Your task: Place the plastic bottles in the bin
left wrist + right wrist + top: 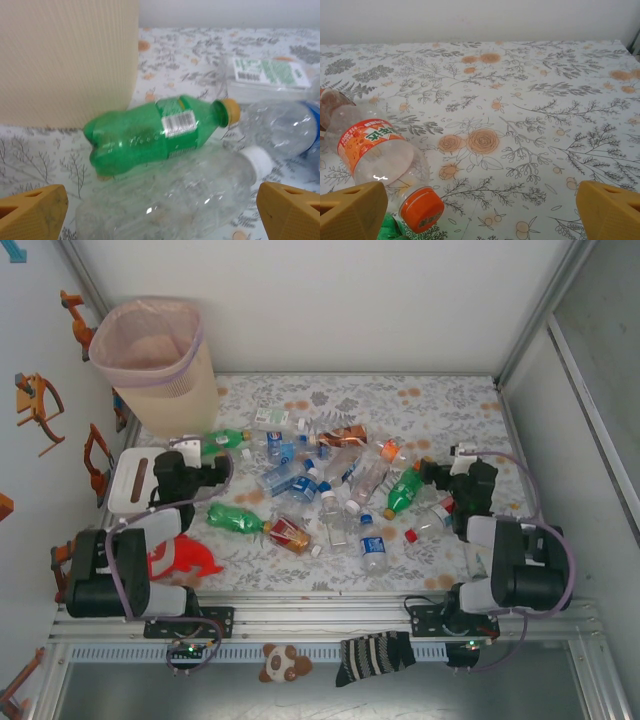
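L gripper (160,212) is gaping wide, empty, facing green bottle (150,132) & clear bottle (190,192) at 12 o'clock. R gripper (480,212) is gaping too. Plastic bottles (330,490) are lying scattered; bin (190,390) is standing at their 10 o'clock.

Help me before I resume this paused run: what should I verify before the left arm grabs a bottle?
1. Left gripper open and empty: ok, its fingertips are wide apart.
2. A bottle lined up between them: ok, the clear white-capped bottle lies on its side right in front.
3. That bottle free of neighbours: cannot tell, the green bottle lies close behind it, maybe touching.
4. Bin upright with its mouth open: ok.
5. Right gripper open and clear of the left one: ok, it is over at the orange-labelled bottle.
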Available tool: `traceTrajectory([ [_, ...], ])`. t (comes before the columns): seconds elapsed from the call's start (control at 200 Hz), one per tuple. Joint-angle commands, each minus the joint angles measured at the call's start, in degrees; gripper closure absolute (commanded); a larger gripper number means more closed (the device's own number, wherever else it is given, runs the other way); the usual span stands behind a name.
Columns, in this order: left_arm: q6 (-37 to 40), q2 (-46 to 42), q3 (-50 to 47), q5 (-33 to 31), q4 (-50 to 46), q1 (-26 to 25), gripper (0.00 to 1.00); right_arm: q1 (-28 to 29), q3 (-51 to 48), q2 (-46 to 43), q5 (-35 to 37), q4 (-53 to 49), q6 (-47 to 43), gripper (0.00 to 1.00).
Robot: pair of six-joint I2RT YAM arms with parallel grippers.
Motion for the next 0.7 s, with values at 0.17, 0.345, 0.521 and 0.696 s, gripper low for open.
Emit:
traceTrajectory([
  [0.17, 3.1, -3.5, 12.9, -5.2, -27.5, -1.6, 0.01, 0.3, 6.5, -10.2, 1.4, -19.2, 3.2, 0.1],
  [0.345, 6.9, -2.4, 21.9, -5.6, -41.9, -2.1, 0.03, 0.3, 12.0, -15.5, 3.9, -34.0, 11.1, 0.15],
  [0.521, 9.4, 1.7, 30.1, -3.4, -53.3, -2.1, 0.06, 0.3, 14.3, -20.3, 4.4, -42.4, 12.7, 0.16],
  [0.696, 13.0, 9.1, 39.9, -1.7, -66.2, -3.0, 0.15, 0.4, 17.4, -22.5, 1.9, -48.6, 11.1, 0.17],
])
